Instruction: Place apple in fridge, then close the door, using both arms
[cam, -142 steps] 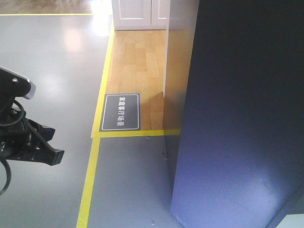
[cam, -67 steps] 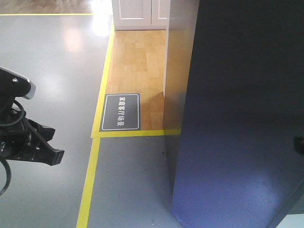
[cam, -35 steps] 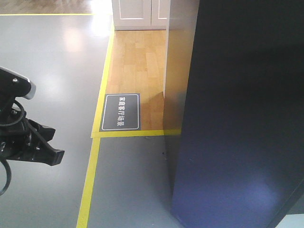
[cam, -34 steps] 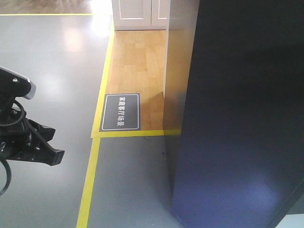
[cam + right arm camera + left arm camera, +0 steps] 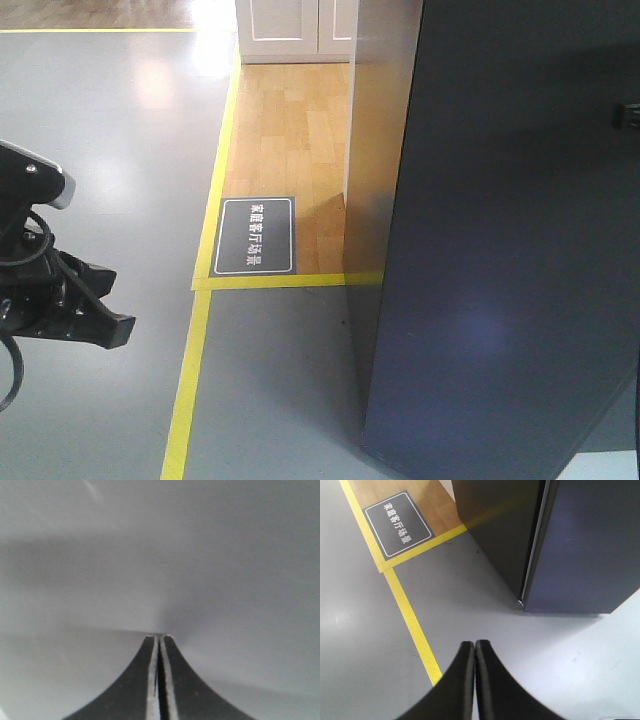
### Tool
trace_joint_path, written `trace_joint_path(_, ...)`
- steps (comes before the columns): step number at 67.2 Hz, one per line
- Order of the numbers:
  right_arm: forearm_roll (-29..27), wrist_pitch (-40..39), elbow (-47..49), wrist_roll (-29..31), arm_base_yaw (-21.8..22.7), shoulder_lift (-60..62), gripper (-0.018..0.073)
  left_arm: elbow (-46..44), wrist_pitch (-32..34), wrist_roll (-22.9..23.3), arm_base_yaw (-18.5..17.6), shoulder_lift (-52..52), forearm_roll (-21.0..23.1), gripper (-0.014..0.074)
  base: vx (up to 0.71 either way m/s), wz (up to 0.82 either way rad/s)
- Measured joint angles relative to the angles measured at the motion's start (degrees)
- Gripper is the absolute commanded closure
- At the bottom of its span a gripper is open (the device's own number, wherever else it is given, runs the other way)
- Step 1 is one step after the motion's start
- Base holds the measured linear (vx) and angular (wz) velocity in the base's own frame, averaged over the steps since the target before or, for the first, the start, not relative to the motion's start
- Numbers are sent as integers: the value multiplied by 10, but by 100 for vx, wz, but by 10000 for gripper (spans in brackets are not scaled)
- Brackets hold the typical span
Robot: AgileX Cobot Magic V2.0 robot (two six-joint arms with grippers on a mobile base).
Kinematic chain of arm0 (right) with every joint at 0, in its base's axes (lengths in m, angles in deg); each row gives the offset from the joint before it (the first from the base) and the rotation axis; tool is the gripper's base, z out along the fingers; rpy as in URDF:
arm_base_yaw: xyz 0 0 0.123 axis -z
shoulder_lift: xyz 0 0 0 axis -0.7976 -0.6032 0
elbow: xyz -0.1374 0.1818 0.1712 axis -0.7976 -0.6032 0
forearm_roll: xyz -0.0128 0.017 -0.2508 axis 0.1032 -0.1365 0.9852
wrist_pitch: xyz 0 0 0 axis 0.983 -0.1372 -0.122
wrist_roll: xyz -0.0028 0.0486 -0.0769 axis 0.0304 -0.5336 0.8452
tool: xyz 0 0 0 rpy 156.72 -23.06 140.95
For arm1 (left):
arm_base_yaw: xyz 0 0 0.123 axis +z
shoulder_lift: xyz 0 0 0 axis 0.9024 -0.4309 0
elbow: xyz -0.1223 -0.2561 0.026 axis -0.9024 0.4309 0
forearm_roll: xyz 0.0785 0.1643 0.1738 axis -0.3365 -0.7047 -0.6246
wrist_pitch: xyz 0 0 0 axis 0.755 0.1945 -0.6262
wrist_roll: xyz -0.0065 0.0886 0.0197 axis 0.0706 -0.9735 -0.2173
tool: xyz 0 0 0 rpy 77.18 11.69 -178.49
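Slippage is your risk: your right gripper (image 5: 158,639), fingers pressed together and empty, pushes the door (image 5: 500,250) by its tips. Left gripper (image 5: 474,645) hangs closed, idle. Fridge (image 5: 495,525) stays ajar; apple unseen.

Open grey floor (image 5: 110,150) across the whole left side, bare around the left gripper (image 5: 474,645), fingers pressed together, hanging above yellow floor tape (image 5: 412,630). Nothing standing between that gripper and the fridge (image 5: 495,530). Right half blocked by the tall dark door (image 5: 500,280), still angled out from the fridge body; a wide gap at the door edge. Wooden floor strip (image 5: 290,130) beyond the tape free, ending at white cabinets (image 5: 290,30). Right gripper (image 5: 159,639) closed, tips hard up against a blank pale surface filling the wrist view; touching or not, unclear.
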Motion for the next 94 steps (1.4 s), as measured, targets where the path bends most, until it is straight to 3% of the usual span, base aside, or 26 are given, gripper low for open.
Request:
trace_joint_path(22, 0, -3, 126, -6, 0, -132, 562, 0, 0, 0, 0, 0, 0, 603, 0, 0)
trace_joint_path(42, -6, 60, 195, -6, -2, -178, 562, 0, 0, 0, 0, 0, 0, 603, 0, 0)
trace_joint_path(66, 9, -18, 203, -6, 2, -232, 562, 0, 0, 0, 0, 0, 0, 603, 0, 0)
trace_joint_path(85, -1, 48, 203, -6, 2, -193, 562, 0, 0, 0, 0, 0, 0, 603, 0, 0)
trace_joint_path(94, -40, 134, 203, 32, -6, -160, 562, 0, 0, 0, 0, 0, 0, 603, 0, 0)
